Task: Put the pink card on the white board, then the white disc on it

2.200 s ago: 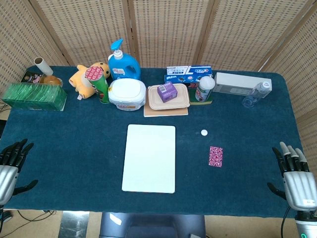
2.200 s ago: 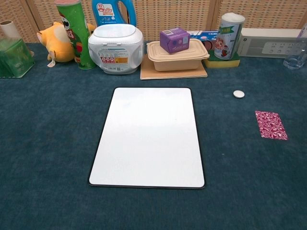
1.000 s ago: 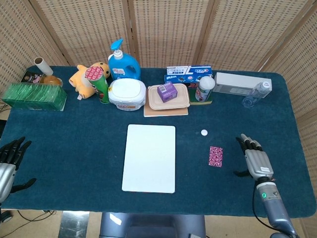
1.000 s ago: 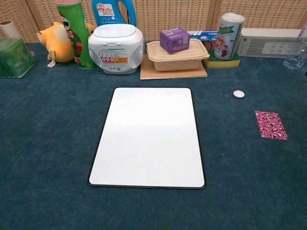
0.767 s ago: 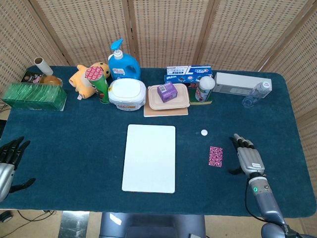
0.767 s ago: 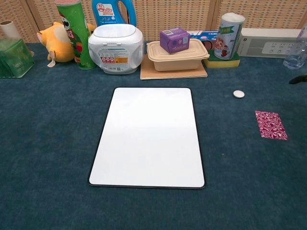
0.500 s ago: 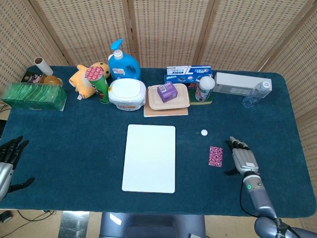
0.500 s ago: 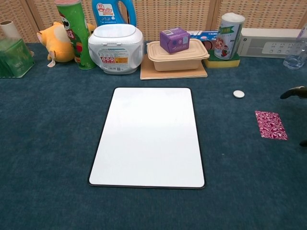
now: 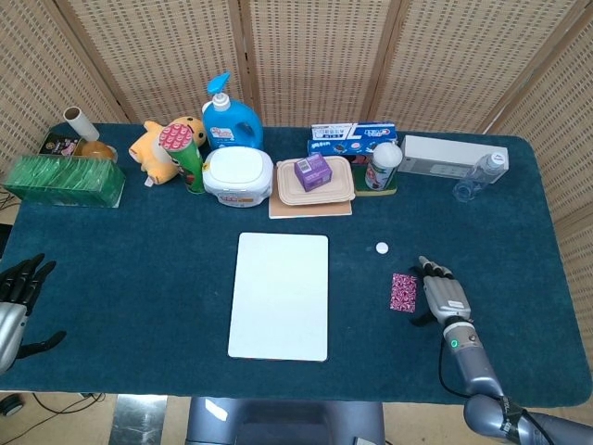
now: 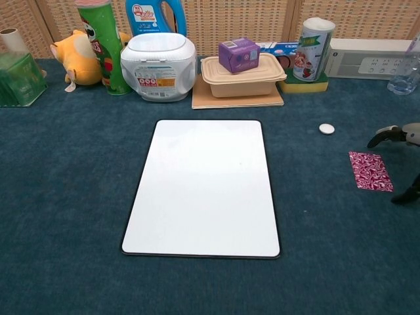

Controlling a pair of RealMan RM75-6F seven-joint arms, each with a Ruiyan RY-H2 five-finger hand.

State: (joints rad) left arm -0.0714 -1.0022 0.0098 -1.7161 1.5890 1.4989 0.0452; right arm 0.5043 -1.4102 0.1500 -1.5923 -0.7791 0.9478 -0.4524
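Now, from the head view, the right hand (image 9: pixel 444 295) has slid in beside the pink card (image 9: pixel 403 292), fingers spread and empty; the left hand (image 9: pixel 17 301) stays spread at the table edge. From the chest view, its fingertips (image 10: pixel 379 136) newly flank the card, the white disc (image 10: pixel 326 128) and white board (image 10: pixel 203 187) unmoved.

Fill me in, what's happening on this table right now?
The right hand sits just right of the pink card, fingers spread, holding nothing. The card lies flat on the blue cloth, the white disc just beyond it. The white board is bare. The left hand rests open at the table's near left edge.
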